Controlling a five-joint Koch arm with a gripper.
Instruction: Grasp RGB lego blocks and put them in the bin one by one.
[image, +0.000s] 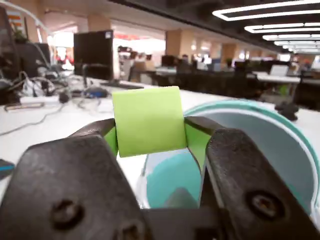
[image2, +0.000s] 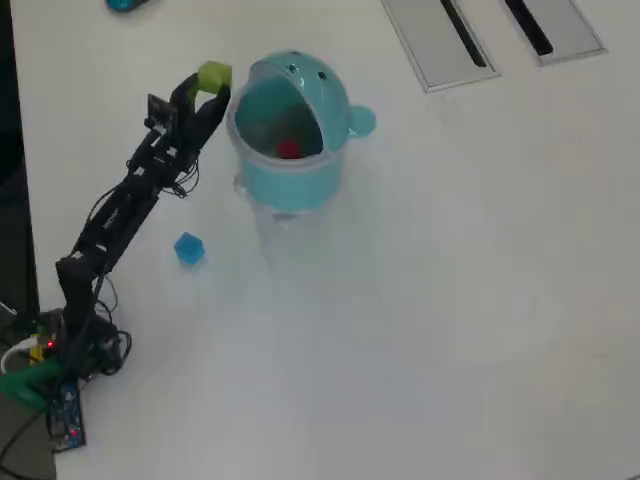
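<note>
our gripper (image: 149, 131) is clamped on the yellow-green block (image: 148, 120), raised just beside the bin (image2: 290, 180); letting go here, we'd likely bounce it off the rim.

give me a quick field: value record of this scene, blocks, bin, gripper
gripper: gripper shut on the yellow-green block, held beside the bin's rim, left of it in the overhead view
red block: red block lies inside the bin
blue block: blue block sits on the table, apart from the bin, near the arm
bin: light-blue bin, upright, opening showing in the overhead view
blocks in bin: one
blocks left outside: two, one of them gripped
</note>
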